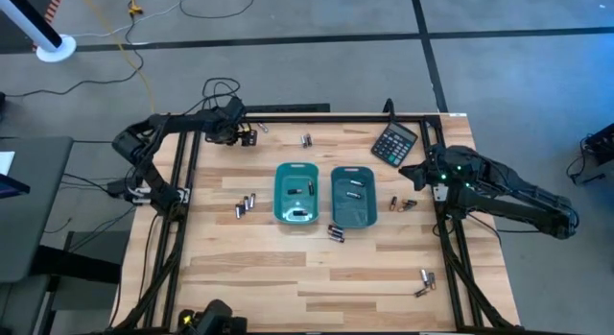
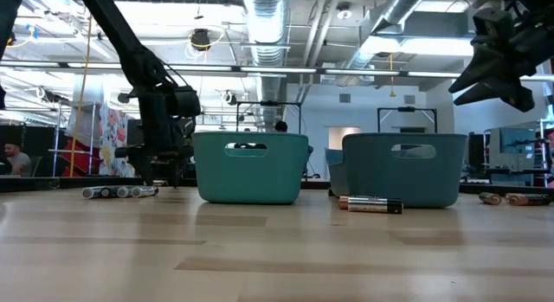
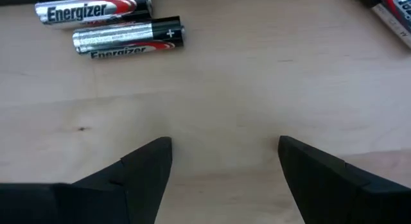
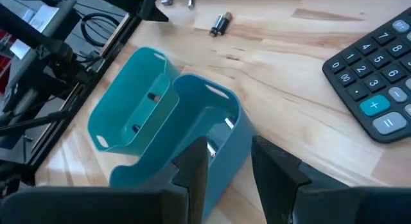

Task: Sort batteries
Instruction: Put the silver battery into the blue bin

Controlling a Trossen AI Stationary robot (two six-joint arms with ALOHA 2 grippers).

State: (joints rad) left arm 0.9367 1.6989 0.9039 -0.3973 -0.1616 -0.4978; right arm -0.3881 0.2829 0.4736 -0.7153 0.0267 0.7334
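Left tool (image 1: 240,133) low over the far-left corner of the table (image 1: 317,277), fingers (image 3: 151,163) apart, nothing between them. In the left wrist view only bare wood lies in the gap.

Two silver-and-black batteries (image 3: 112,28) lie just ahead of that tool, side by side and touching. Their long axes run across the tool's line of reach, roughly parallel to the line joining the two fingertips. Judgement: to pinch one across its width, the tool would have to move forward over them and probably turn at the wrist.

Right tool (image 1: 414,174) held above the table near its right edge, just beside the calculator (image 1: 394,143). Fingers (image 4: 196,163) part-way apart, gripping nothing.

Other batteries are scattered:
- a group left of the left tray (image 1: 296,191)
- a pair at the far edge (image 1: 307,139)
- some in front of the right tray (image 1: 352,195)
- three near the right tool (image 1: 403,203)
- three at the near right (image 1: 424,282)

A few already lie inside both trays. The left arm is clearly nearer the far-left pair.
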